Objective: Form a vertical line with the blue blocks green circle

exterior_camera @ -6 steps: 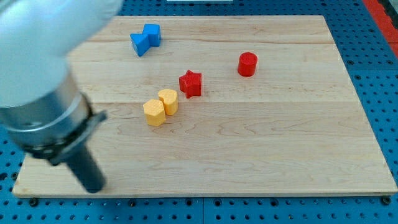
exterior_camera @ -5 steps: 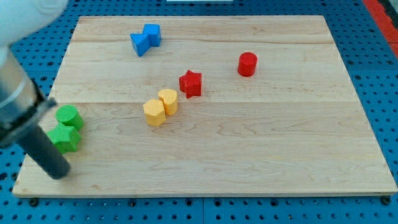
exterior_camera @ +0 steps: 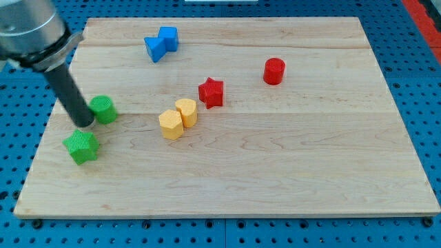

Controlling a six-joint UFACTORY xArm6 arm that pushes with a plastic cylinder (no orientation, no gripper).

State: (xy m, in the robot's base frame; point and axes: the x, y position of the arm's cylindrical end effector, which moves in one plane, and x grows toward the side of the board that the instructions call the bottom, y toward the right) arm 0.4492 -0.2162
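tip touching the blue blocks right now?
No. My tip is at the view's left against the green circle, while the two blue blocks sit far off near the view's top.

Green circle point(exterior_camera: 104, 109) flat at board's left, two touching blue blocks point(exterior_camera: 161, 43) at top

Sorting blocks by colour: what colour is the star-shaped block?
Red: the star block, clear in the camera view.

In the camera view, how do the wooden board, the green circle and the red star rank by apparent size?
1. Wooden board, by far the largest.
2. Red star and green circle look about equal; my tip hides part of the circle, so I do not rank them.
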